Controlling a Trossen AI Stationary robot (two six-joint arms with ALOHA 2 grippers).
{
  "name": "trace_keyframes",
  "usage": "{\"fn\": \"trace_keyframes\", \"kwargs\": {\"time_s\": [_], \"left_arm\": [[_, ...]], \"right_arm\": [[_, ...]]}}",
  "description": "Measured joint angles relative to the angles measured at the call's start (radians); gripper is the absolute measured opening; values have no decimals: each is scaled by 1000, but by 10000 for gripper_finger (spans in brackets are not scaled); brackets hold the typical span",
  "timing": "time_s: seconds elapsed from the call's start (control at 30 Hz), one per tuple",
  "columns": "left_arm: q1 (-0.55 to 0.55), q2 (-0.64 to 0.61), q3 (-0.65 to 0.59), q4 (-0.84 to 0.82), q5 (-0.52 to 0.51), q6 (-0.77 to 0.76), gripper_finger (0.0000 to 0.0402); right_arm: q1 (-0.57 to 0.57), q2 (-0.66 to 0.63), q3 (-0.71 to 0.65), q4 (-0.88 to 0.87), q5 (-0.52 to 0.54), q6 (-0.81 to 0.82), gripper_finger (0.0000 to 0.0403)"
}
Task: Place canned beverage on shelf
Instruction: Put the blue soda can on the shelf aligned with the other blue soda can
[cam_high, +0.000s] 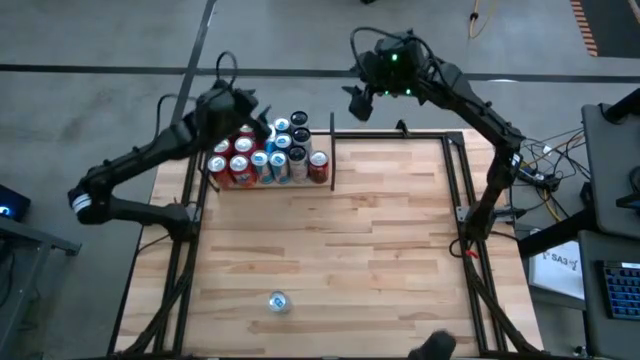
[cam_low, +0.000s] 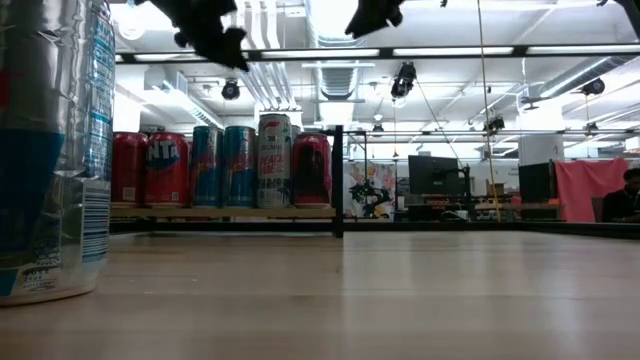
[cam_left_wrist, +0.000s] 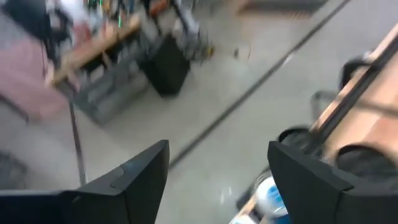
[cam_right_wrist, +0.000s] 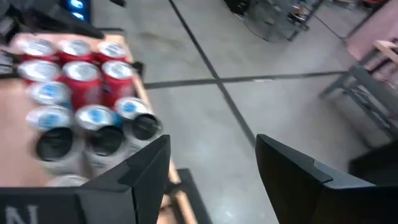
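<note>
Several red, blue and white cans (cam_high: 266, 155) stand upright in a cluster on the shelf (cam_low: 225, 212), a narrow black-framed bay at the table's far left. One more can (cam_high: 278, 301) stands alone near the table's front edge and looms large at the left of the low view (cam_low: 50, 150). My left gripper (cam_high: 262, 127) hangs open above the far side of the cluster with nothing between its fingers (cam_left_wrist: 140, 180). My right gripper (cam_high: 357, 103) is open too, raised beyond the table's far edge, to the right of the shelf, and holds nothing (cam_right_wrist: 211, 168).
A black post (cam_high: 332, 150) marks the shelf's right end. Thin black frame rails (cam_high: 458, 200) run along the table's sides. The wide wood top (cam_high: 350, 240) lies between the shelf and the lone can. A desk with cables and a keyboard (cam_high: 600, 250) stands off to the right.
</note>
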Motion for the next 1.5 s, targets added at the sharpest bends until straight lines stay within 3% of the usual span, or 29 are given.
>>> {"fn": "trace_keyframes", "kwargs": {"time_s": [0.23, 0.4, 0.83, 1.1, 1.27, 1.5], "left_arm": [[208, 160, 121, -158, 163, -71, 242], [304, 274, 208, -216, 186, -105, 232], [354, 526, 642, -703, 354, -505, 211], [335, 687, 920, -1000, 391, -639, 211], [334, 758, 987, -1042, 391, -642, 211], [333, 820, 967, -1041, 388, -675, 211]], "right_arm": [[-145, 31, -1, 0, -97, -2, 212], [-213, 64, -2, 1, -133, 20, 212], [-429, 136, -3, 27, -149, 440, 211], [-433, 162, -3, 20, -192, 428, 211], [-433, 163, -3, 14, -194, 406, 211], [-433, 163, -4, -2, -194, 381, 211]]}}
